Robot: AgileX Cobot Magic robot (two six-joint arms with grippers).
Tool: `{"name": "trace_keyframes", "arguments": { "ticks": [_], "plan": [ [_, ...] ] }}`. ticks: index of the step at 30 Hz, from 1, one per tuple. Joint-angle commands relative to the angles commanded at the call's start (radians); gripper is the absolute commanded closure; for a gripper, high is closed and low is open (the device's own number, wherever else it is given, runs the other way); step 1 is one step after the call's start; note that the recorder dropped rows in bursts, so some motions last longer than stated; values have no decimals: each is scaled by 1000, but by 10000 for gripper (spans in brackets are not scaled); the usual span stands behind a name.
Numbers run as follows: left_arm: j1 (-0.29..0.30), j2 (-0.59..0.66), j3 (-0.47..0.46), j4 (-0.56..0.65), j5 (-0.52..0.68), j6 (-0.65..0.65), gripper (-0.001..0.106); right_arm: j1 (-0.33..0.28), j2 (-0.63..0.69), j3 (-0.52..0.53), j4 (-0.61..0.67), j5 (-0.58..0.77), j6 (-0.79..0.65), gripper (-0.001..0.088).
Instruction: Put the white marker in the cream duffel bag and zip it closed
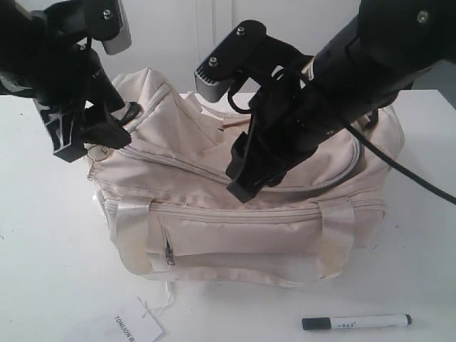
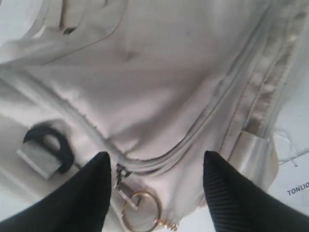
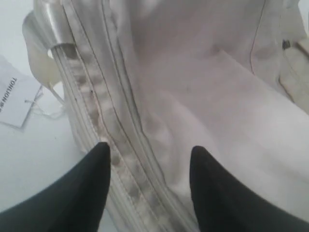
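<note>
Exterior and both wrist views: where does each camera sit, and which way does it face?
Exterior: high on the pocket side, looking down at the cream duffel bag, white marker and paper tag; left arm and right arm show.
Left wrist: on the left arm, facing down past the open left hand at the gold ring pull.
Right wrist: on the right arm, facing down past the open right hand at the bag's zipper.
Shared: exterior and right wrist both show the paper tag.
</note>
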Motion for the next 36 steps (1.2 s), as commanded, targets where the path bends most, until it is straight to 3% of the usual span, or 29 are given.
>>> {"name": "trace_keyframes", "arguments": {
  "ticks": [6, 11, 14, 19, 21, 28, 32, 35, 36],
  "plan": [
    [-2, 1, 54, -144, -42, 205, 447, 0, 0, 0, -49, 52, 41, 381],
    [-49, 4, 102, -183, -111, 344, 447, 0, 0, 0, -49, 47, 55, 381],
    [-79, 16, 129, -181, -222, 350, 447, 0, 0, 0, -55, 47, 73, 381],
    [-125, 58, 144, -181, -259, 427, 447, 0, 0, 0, -55, 49, 92, 381],
    [-140, 77, 144, -185, -332, 429, 447, 0, 0, 0, -55, 51, 92, 381],
    [-140, 88, 144, -180, -489, 425, 447, 0, 0, 0, -60, 53, 112, 381],
    [-140, 88, 129, -180, -510, 419, 451, 0, 0, 0, -60, 49, 112, 381],
    [-140, 88, 129, -180, -528, 411, 521, 0, 0, 0, -60, 49, 112, 381],
    [-140, 88, 129, -180, -528, 411, 588, 0, 0, 0, -60, 49, 112, 381]
  ]
}}
